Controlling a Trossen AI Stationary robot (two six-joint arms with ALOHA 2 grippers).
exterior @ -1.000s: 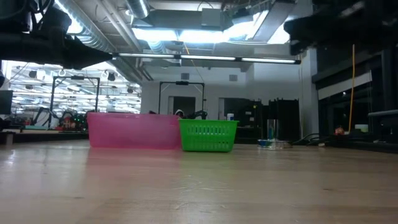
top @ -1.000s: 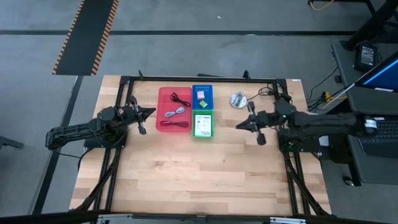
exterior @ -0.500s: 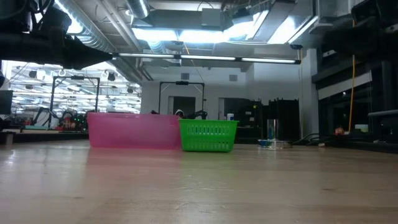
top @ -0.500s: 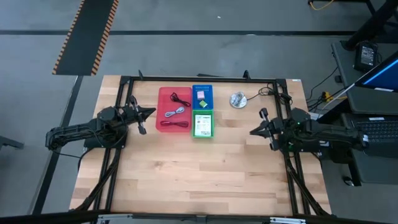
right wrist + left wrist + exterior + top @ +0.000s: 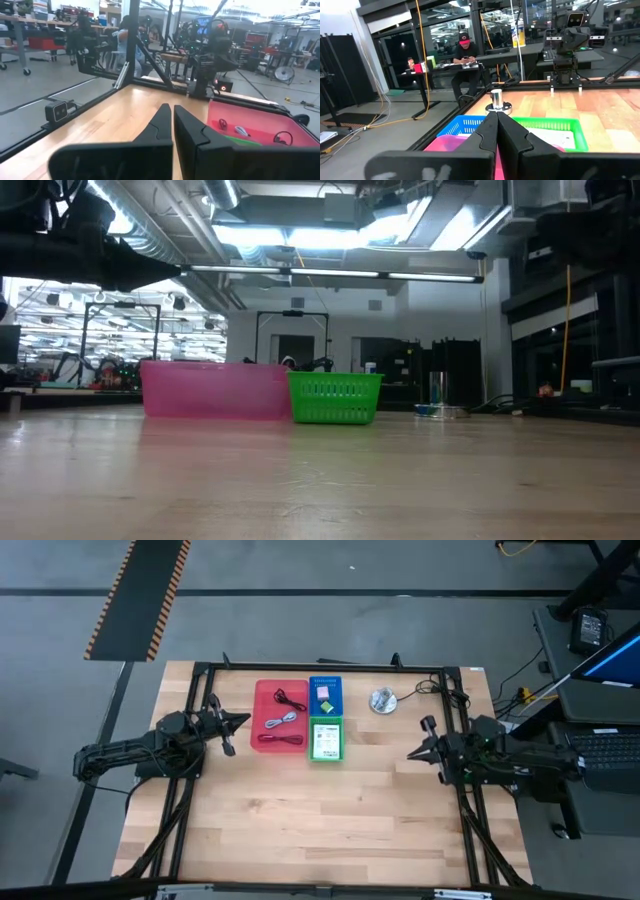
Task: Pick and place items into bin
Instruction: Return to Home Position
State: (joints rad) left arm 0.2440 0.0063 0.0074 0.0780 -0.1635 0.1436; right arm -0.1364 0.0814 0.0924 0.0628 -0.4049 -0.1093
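High view: lit evenly from above; only faint, soft shadows on table (image 5: 300, 830). Low view: strong glare at ceiling lights (image 5: 300, 235); upper corners near black; dull sheen across tabletop. Left wrist view: bright background, table warmly lit, left fingers (image 5: 485, 137) dark with slight sheen. Right wrist view: washed out at upper background; right fingers (image 5: 160, 130) in shade.

On the wooden counter (image 5: 320, 810), a red bin (image 5: 262, 710), a blue bin (image 5: 325, 681) and a green bin (image 5: 311, 740) are set together; a silver disc (image 5: 381, 700) is placed near them.
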